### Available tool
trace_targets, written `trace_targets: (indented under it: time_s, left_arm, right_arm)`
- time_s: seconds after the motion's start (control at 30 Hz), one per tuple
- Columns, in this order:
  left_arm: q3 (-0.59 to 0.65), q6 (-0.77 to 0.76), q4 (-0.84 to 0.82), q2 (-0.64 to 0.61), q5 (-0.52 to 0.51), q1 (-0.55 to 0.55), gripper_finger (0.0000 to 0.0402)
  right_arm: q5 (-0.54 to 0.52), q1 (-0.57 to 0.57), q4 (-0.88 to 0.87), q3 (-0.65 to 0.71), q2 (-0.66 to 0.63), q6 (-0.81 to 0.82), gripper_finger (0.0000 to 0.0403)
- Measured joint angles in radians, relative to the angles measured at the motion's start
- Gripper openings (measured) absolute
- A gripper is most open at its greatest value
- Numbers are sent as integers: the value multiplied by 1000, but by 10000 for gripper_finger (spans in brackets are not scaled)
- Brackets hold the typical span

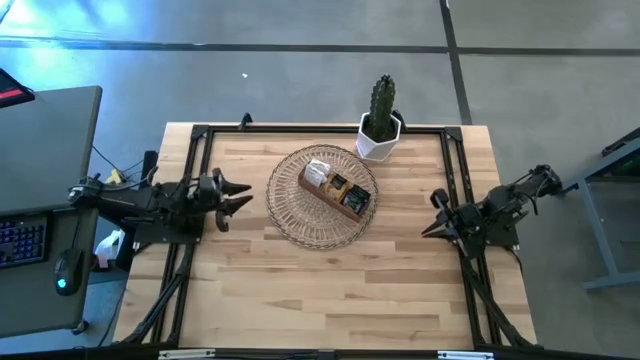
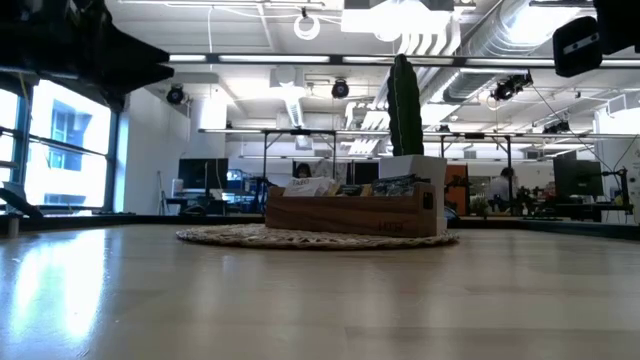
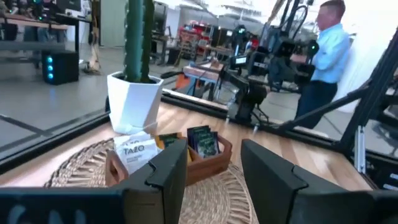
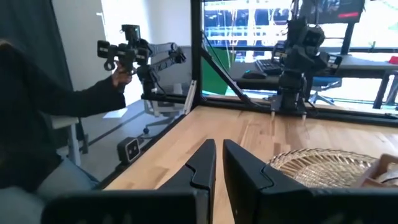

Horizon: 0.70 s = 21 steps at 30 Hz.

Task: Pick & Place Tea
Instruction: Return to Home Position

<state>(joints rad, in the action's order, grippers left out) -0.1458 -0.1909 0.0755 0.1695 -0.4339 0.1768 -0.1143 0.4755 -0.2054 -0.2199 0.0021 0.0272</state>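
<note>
Wooden table (image 1: 330,290) in front. At mid-table a flat wicker basket (image 1: 290,218) holds a wooden box (image 2: 350,216) with the tea packets (image 1: 336,187) standing inside. The left gripper (image 1: 243,196) hovers beside the basket, fingers spread, holding nothing. The right gripper (image 1: 432,215) sits near the right edge, fingers nearly together. A potted cactus (image 1: 381,105) stands behind.

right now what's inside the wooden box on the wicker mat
Small flat tea packets: a white one at one end, dark green ones at the other. The walls of the brown wooden box hide their lower parts.
</note>
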Motion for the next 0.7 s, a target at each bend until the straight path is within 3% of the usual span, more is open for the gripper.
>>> trace_targets:
  time_s: [0.33, 0.5, 0.7]
  left_arm:
    - [81, 92, 87, -102, 58, 0, 149]
    - [112, 94, 135, -102, 77, 0, 149]
    - [128, 82, 145, -99, 101, 0, 149]
  right_arm:
    - [7, 0, 145, 87, 0, -60, 26]
    - [-86, 0, 212, 151, 0, -54, 28]
    - [-102, 0, 276, 210, 2, -58, 32]
